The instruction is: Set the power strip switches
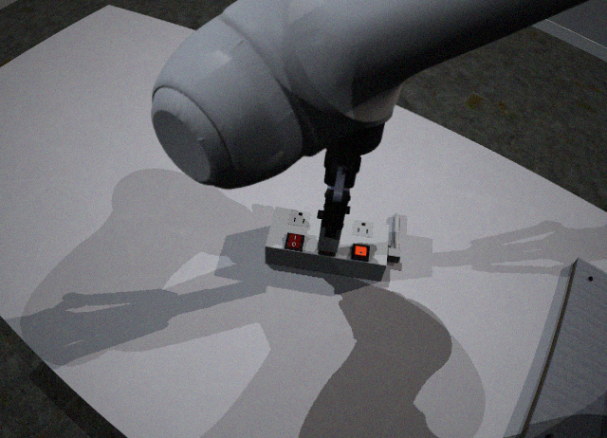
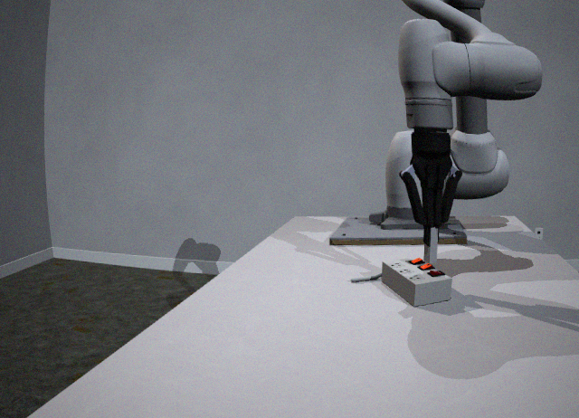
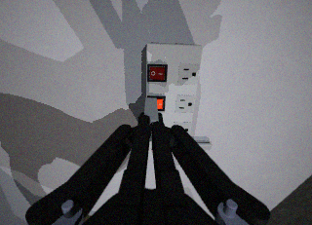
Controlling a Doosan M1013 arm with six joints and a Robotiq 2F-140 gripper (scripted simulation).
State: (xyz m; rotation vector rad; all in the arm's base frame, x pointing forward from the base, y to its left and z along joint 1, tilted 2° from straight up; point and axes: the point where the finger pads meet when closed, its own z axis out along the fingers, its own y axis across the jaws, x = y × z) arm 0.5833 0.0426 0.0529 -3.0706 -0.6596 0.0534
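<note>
The white power strip lies flat on the table, right way up, with three rocker switches in a row. Its cable stub (image 1: 395,237) leaves the right end. The switch nearest the cable (image 1: 359,251) glows orange. The far switch (image 1: 294,241) is dark red. My gripper (image 1: 327,245) is shut on a grey stick, points straight down and covers the middle switch in this view. In the wrist view the middle switch (image 3: 160,103) glows orange just beyond my fingertips (image 3: 150,122), and the dark switch (image 3: 157,73) lies past it. In the exterior view the stick's tip is at the middle switch (image 2: 425,266); I cannot tell if it touches.
The robot's base plate (image 2: 397,233) sits at the back of the table, and also shows at the lower right in the top view (image 1: 573,350). My arm's elbow (image 1: 229,110) blocks much of that view. The table edge runs along the left (image 2: 154,310).
</note>
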